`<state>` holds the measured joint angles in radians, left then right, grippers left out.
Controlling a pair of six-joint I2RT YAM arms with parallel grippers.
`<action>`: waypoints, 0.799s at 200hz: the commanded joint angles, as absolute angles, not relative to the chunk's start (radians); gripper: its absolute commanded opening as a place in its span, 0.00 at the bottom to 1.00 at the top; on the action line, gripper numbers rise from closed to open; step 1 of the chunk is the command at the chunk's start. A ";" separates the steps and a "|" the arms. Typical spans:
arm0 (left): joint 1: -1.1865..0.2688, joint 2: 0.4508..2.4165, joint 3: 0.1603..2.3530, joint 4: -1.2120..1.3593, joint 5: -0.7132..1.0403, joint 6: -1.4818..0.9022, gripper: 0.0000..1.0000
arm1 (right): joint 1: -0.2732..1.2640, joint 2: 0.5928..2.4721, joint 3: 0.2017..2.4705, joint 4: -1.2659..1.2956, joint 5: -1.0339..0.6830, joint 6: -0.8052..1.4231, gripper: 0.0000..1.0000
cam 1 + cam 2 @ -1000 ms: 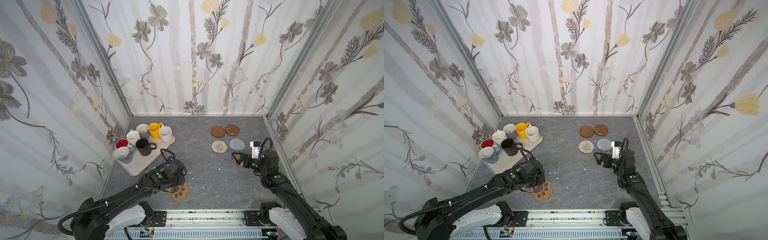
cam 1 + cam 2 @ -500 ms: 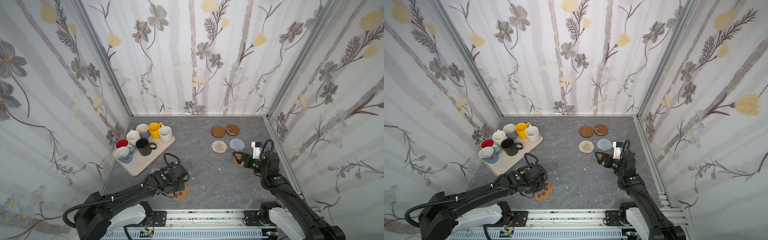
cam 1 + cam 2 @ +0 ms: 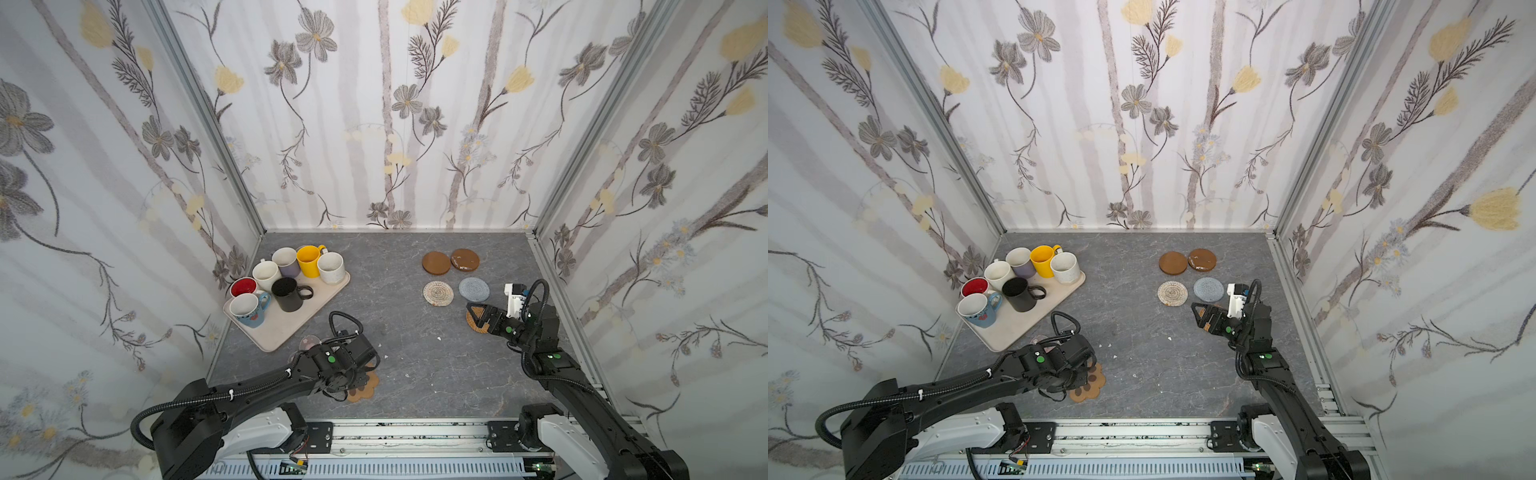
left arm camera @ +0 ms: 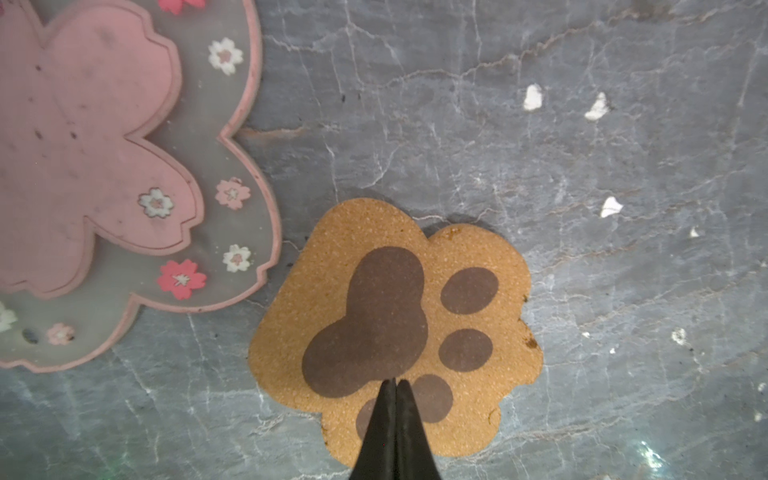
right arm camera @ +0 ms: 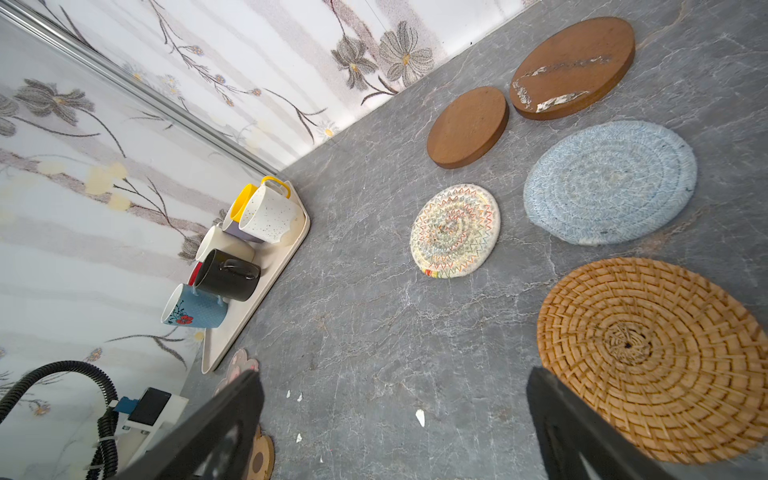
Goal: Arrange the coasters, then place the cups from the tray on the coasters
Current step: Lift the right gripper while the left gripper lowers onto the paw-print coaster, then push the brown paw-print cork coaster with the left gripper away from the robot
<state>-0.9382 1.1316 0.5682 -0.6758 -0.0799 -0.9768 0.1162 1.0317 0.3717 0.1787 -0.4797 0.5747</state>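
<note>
Lying under closed left end effector [image 4: 395,381]: paw coaster [image 4: 386,311]

I count seven cups [image 3: 286,294], one tray [image 3: 286,328], seven coasters [image 3: 436,262]: five round, one paw-shaped, one flower-shaped.

cups [image 3: 286,293] on the tray [image 3: 282,332], left; five coasters [image 3: 437,292] right, two before tray.

In both top views the grey marbled tabletop [image 3: 395,328] is carrying the beige tray [image 3: 286,330] at centre left. At centre right a plain brown disc [image 3: 436,263] and a scuffed brown disc [image 3: 465,260] are lying above a pale woven round [image 3: 438,293] and a grey round [image 3: 473,289]. A rattan round [image 5: 648,357] is lying near the grey one. At lower centre a paw coaster [image 4: 332,257] is lying just beside a pink-flower coaster [image 4: 83,166], with white crumbs [image 4: 532,97] lying nearby.
</note>
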 commanded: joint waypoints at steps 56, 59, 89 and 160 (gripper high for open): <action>-0.961 1.194 0.576 -0.649 -0.109 -0.996 0.05 | 0.113 1.034 0.368 0.212 -0.465 0.573 1.00; -0.962 1.197 0.575 -0.646 -0.109 -0.995 0.05 | 0.112 1.034 0.368 0.212 -0.464 0.573 1.00; -0.970 1.223 0.579 -0.617 -0.103 -0.996 0.10 | 0.112 1.032 0.366 0.211 -0.462 0.572 1.00; -0.990 1.333 0.598 -0.481 -0.067 -0.989 0.15 | 0.111 1.028 0.365 0.207 -0.463 0.571 1.00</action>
<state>-0.9878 1.2911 0.5930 -0.6209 -0.0967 -0.9798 0.1108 1.0298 0.3653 0.1783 -0.4721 0.5743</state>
